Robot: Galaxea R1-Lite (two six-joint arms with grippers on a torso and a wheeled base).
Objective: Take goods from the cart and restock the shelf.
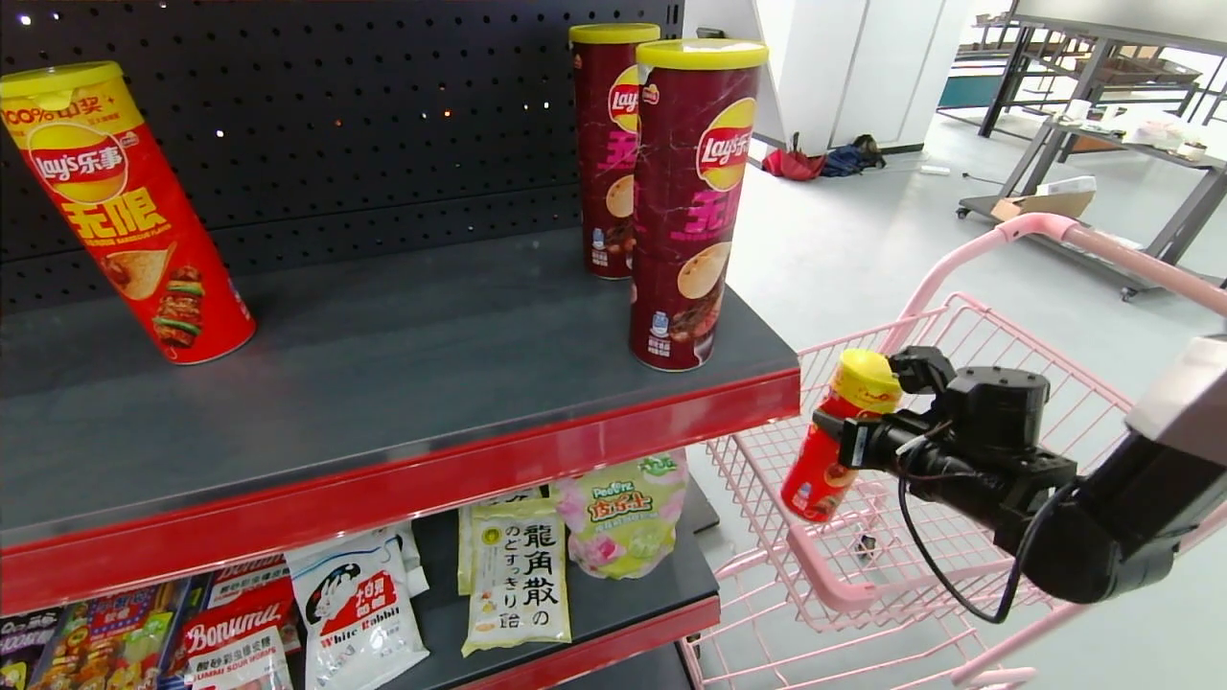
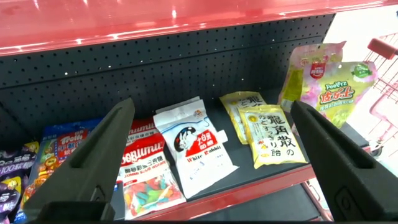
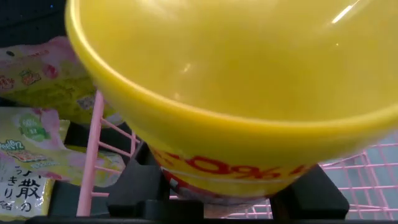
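Red chip can [image 1: 817, 474]: clamped near-upright in your right gripper [image 1: 874, 414] over the cart [image 1: 1045, 228]; target shelf deck [image 1: 403, 383] lies to its left and higher, right arm nearer

Tool [image 2: 211, 104] spread wide, snack bags [image 2: 194, 149] shelved

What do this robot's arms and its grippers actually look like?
The right arm is chunky and black, built of rounded cylindrical joints, with a pale grey section higher up and a thin black cable looping beneath. Its right gripper is black too. The left gripper has two dark, flat fingers that taper to wedges.
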